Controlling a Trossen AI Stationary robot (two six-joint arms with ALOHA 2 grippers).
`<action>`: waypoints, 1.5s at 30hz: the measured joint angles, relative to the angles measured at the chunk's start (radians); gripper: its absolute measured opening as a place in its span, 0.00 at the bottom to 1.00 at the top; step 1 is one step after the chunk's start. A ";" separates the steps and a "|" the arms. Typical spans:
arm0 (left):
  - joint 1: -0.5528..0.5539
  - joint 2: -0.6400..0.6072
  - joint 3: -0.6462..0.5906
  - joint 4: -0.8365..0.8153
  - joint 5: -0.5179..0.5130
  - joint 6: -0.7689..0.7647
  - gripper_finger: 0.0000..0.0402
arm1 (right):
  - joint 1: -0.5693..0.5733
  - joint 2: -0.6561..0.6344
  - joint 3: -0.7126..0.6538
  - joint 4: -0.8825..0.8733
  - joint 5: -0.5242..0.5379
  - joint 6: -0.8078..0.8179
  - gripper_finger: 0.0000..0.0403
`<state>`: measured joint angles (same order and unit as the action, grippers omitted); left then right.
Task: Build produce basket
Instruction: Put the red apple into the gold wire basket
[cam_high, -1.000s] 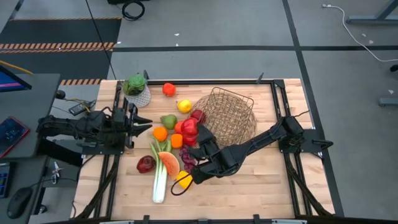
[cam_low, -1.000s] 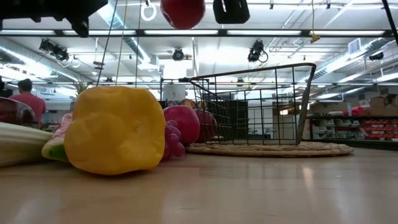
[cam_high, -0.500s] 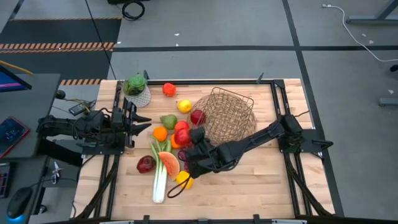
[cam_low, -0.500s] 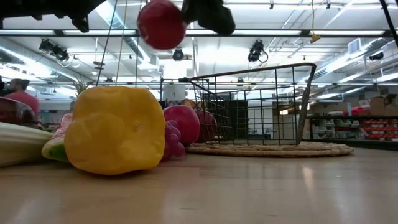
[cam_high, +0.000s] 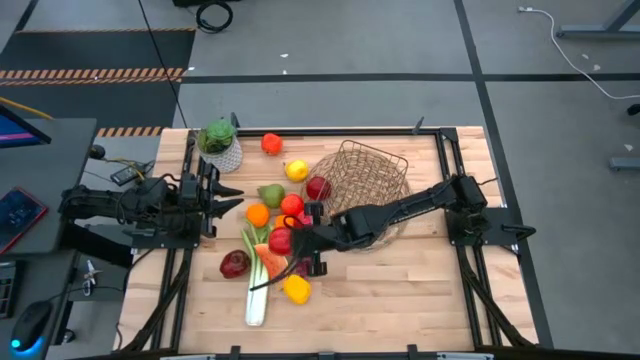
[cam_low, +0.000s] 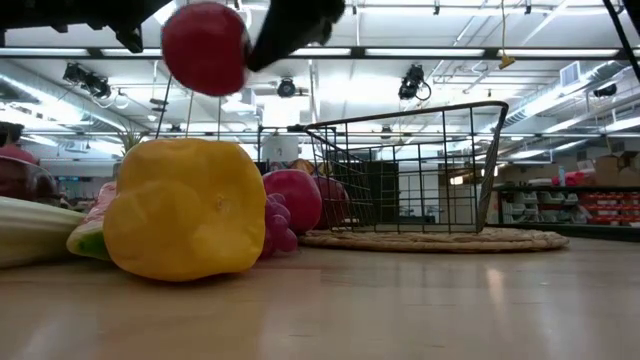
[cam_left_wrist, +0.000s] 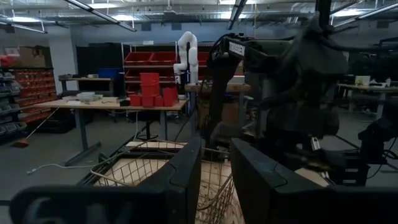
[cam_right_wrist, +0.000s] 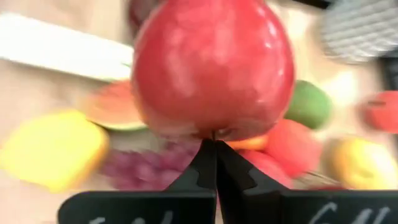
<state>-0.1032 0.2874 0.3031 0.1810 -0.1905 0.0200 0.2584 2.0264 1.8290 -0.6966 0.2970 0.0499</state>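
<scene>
My right gripper is shut on a red apple and holds it high above the produce pile; it also shows in the low view. Below lie a yellow pepper, a leek, a watermelon slice, grapes, oranges and a pear. The brown wire basket stands to their right, its woven round ring on the table. My left gripper waits open at the table's left, touching nothing. My right gripper holds the red apple at a small spot, where the two fingertips meet almost closed. What they pinch there is hidden between the tips. The apple sticks out beyond the fingertips, lifted clear of the table and the other produce.
A green plant in a white netted pot stands at the far left. A lemon, a red-orange fruit and two more red apples lie near the basket, and a dark red apple lies left of the leek. Bare wood lies at the near right.
My right gripper has carried the red apple toward the table's left and near edges, staying high above the produce and sinking a little. The arm behind it has swung toward the far side, across the basket's front.
</scene>
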 joint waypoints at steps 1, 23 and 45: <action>0.000 0.000 0.000 -0.001 0.000 -0.007 0.23 | -0.004 -0.001 0.000 0.024 -0.040 0.003 0.00; 0.000 0.000 0.000 -0.059 0.000 -0.011 0.23 | -0.174 -0.017 0.000 0.284 -1.150 0.587 0.01; -0.002 0.000 0.000 -0.105 0.003 -0.062 0.23 | -0.258 -0.017 0.000 0.480 -1.443 1.051 0.01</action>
<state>-0.1047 0.2878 0.3031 0.0758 -0.1871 -0.0422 0.0004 2.0098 1.8290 -0.2162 -1.1462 1.1006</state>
